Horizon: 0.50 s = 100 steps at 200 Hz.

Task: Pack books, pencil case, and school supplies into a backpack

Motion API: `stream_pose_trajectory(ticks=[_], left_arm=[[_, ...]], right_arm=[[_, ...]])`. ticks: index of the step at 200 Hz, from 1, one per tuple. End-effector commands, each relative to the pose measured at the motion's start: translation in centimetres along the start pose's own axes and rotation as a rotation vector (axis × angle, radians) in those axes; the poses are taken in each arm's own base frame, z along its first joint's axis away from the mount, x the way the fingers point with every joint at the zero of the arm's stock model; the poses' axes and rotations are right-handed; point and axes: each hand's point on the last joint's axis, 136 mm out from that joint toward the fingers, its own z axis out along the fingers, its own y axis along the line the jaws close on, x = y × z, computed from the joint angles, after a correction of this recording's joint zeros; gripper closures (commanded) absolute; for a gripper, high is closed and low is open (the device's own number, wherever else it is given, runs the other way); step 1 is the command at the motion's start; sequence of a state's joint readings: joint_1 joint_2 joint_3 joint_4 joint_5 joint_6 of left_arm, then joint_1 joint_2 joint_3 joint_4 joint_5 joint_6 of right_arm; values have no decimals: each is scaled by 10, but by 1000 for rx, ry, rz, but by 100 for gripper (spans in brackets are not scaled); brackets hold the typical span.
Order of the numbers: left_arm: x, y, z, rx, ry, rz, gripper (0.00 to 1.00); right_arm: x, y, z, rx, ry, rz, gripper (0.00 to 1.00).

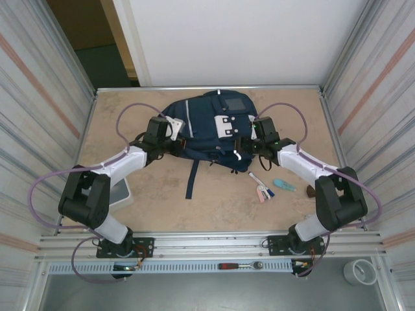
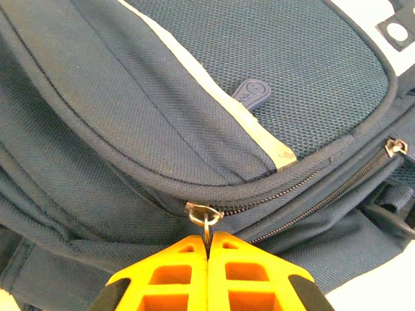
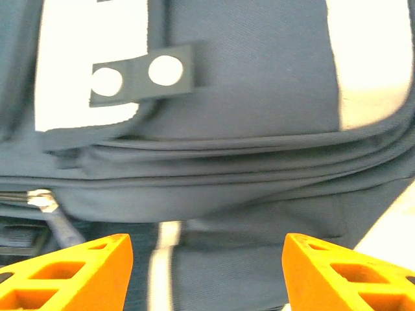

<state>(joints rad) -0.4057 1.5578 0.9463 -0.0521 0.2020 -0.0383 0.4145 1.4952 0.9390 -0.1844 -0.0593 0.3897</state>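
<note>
The navy backpack (image 1: pixel 207 126) lies flat at the back middle of the table, its strap trailing toward me. My left gripper (image 1: pixel 174 144) is at its left side, shut on the metal ring of a zipper pull (image 2: pixel 207 219), with the orange fingertips (image 2: pixel 209 241) pressed together just below the slider. My right gripper (image 1: pixel 245 146) is at the backpack's right side. It is open (image 3: pixel 207 259), and blue fabric (image 3: pixel 259 97) lies beyond the wide gap. The school supplies, pink-and-white pen-like sticks (image 1: pixel 261 188) and a light-blue piece (image 1: pixel 283 184), lie on the table right of the strap. The books and pencil case are out of view.
A white container (image 1: pixel 120 193) sits under my left arm near the front left. A small brown object (image 1: pixel 311 191) lies by my right arm. Corrugated walls close both sides. A ratchet tool (image 1: pixel 240 265) and a tape roll (image 1: pixel 360 272) rest in front of the rail.
</note>
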Motion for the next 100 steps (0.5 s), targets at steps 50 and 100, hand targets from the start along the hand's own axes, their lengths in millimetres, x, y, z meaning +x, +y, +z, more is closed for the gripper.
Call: stream_pose_trajectory(ticks=[50, 100], left_arm=[[-16, -43, -20, 223, -67, -53, 100], [-6, -43, -21, 213, -53, -50, 100]], right_arm=[[60, 135, 7, -457, 121, 258, 35], [59, 125, 43, -406, 71, 457, 31]])
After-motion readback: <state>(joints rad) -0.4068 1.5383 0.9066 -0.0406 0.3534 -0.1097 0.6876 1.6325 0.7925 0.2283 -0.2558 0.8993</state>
